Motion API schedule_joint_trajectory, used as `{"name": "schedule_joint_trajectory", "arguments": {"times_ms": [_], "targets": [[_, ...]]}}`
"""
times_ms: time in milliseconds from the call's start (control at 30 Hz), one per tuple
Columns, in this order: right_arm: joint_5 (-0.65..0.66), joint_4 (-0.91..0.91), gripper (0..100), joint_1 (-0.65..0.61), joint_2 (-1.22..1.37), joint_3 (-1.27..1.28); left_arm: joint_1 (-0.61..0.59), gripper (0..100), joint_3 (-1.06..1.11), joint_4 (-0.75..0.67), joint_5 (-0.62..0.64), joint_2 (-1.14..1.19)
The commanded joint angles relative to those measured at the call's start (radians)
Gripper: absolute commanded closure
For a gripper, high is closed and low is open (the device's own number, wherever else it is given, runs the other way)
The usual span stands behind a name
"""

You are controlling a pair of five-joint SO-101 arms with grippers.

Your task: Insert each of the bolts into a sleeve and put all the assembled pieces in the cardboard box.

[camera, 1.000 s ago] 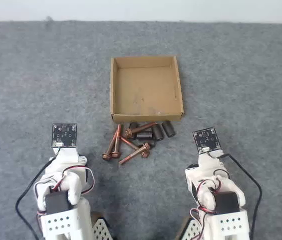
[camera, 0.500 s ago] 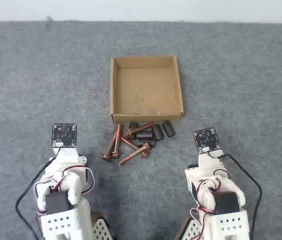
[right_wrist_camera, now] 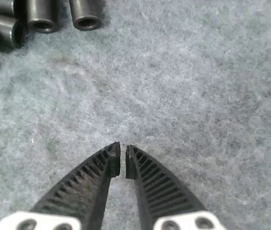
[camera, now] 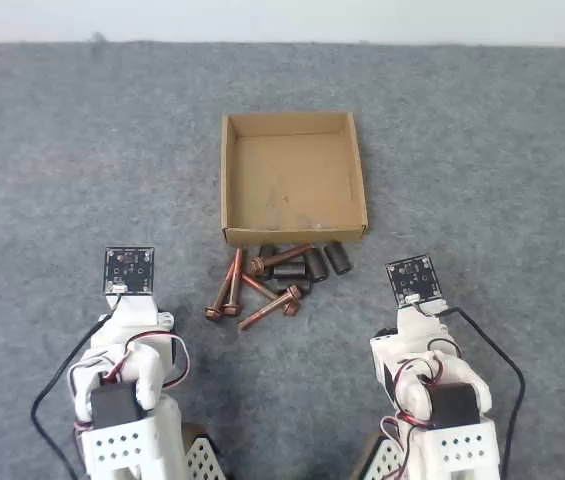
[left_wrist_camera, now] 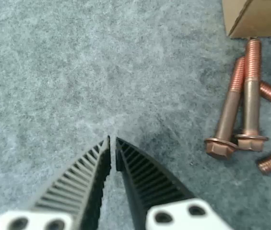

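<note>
Several copper bolts [camera: 230,285] and dark sleeves [camera: 314,263] lie in a heap on the grey carpet just in front of the cardboard box [camera: 228,180], which holds nothing. My left gripper [left_wrist_camera: 112,142] is shut and hovers over bare carpet, with two bolts [left_wrist_camera: 243,103] lying side by side a little way off. My right gripper [right_wrist_camera: 122,147] is shut over bare carpet too; the open ends of the sleeves [right_wrist_camera: 86,13] lie beyond its tips. In the high view both arms sit folded near the front edge, the left arm [camera: 128,345] and the right arm [camera: 420,350].
Grey carpet covers the whole table. Open carpet lies on both sides of the box and between the two arms. A corner of the box [left_wrist_camera: 255,17] stands beyond the bolts in the left wrist view.
</note>
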Motion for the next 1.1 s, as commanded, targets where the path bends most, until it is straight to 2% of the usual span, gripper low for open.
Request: {"name": "schedule_joint_trajectory", "arguments": {"times_ms": [0, 1067], "targets": [[0.009, 0.002, 99.1, -0.002, -0.018, 0.012, -0.006, 98, -0.013, 0.005, -0.006, -0.018], [0.005, 0.018, 99.1, -0.007, -0.021, 0.012, 0.000, 98, -0.013, 0.005, -0.005, -0.018]]}}
